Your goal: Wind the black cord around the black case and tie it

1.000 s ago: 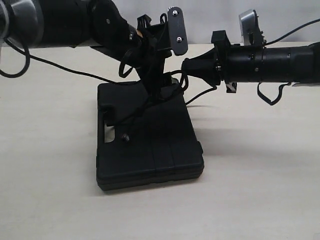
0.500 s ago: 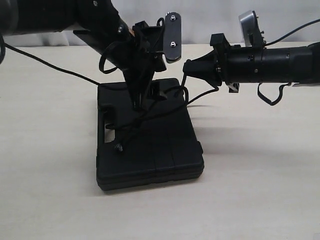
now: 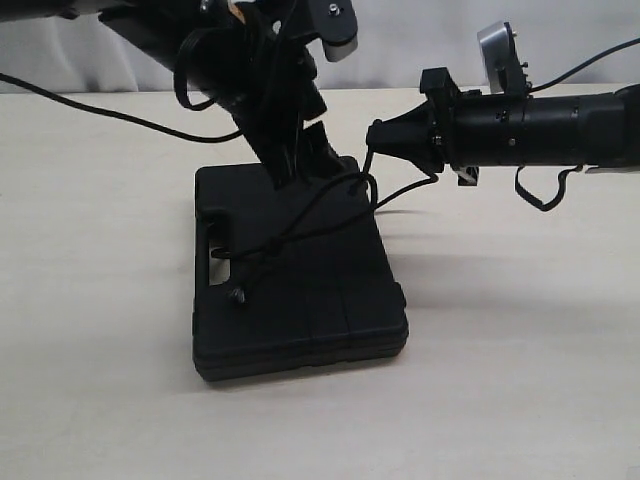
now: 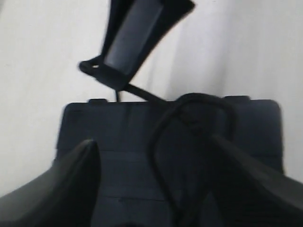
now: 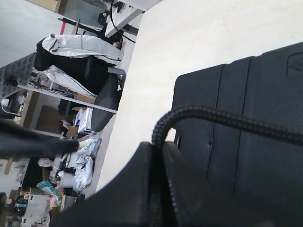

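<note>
The left gripper (image 4: 154, 156) hangs over the far end of the black case (image 3: 320, 300), jaws spread wide and holding nothing. The case lies flat in the middle of the desk (image 3: 520, 350). The black cord (image 5: 222, 119) trails loosely across its face, with the knotted end near the handle slot on the left. From the case's far right corner it rises to the right gripper (image 3: 373, 137), which is clamped shut on it.
</note>
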